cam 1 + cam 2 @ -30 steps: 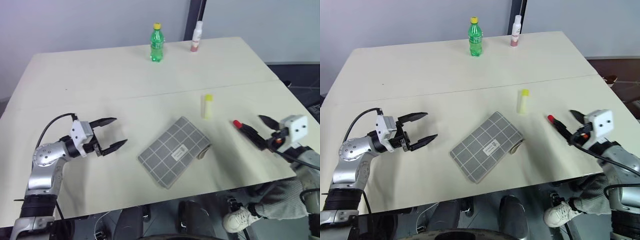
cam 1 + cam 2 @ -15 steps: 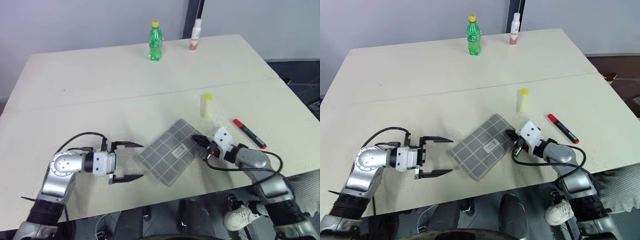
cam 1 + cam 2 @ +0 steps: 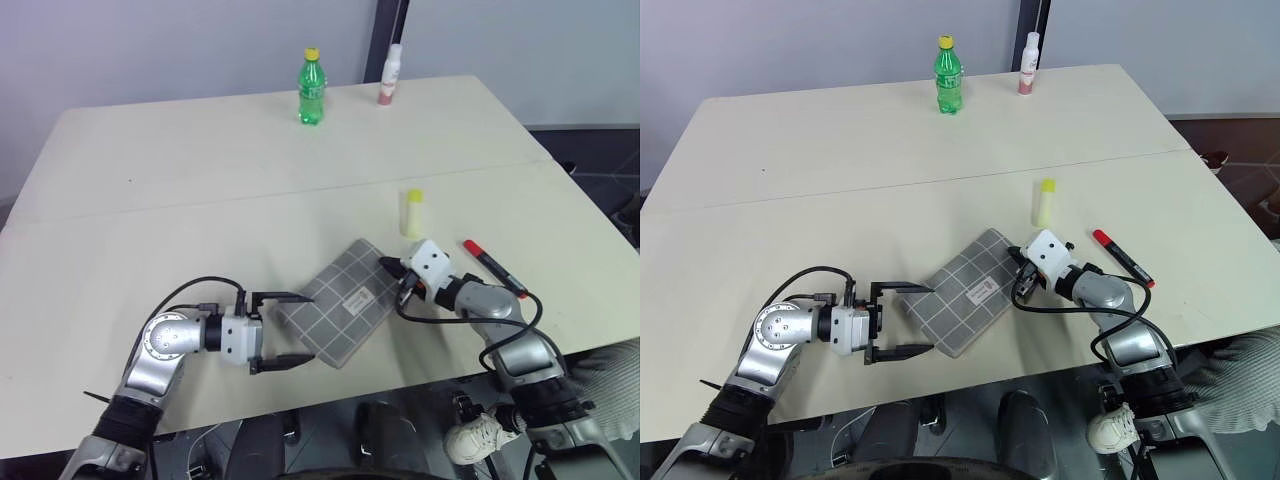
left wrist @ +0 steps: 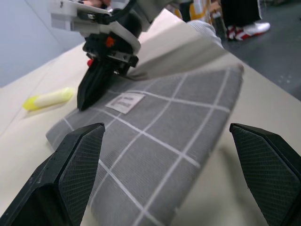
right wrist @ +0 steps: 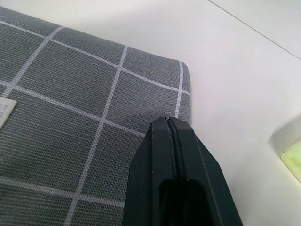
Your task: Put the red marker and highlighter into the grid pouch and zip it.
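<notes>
Right gripper [image 3: 1020,282], fingers pressed together, pins grid pouch [image 3: 965,290] mid-frame, seemingly steadying it for wide-open left gripper [image 3: 908,320]

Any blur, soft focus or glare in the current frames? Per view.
Left wrist view: the gripper's own black fingers in the foreground are soft, the grey fabric grid pouch with white lines is fairly sharp, and the pale-yellow stubby highlighter behind is blurred. Right wrist view: pouch weave crisp, highlighter at the edge out of focus. Eye views: even light, soft shadows, no glare on the cream table.
</notes>
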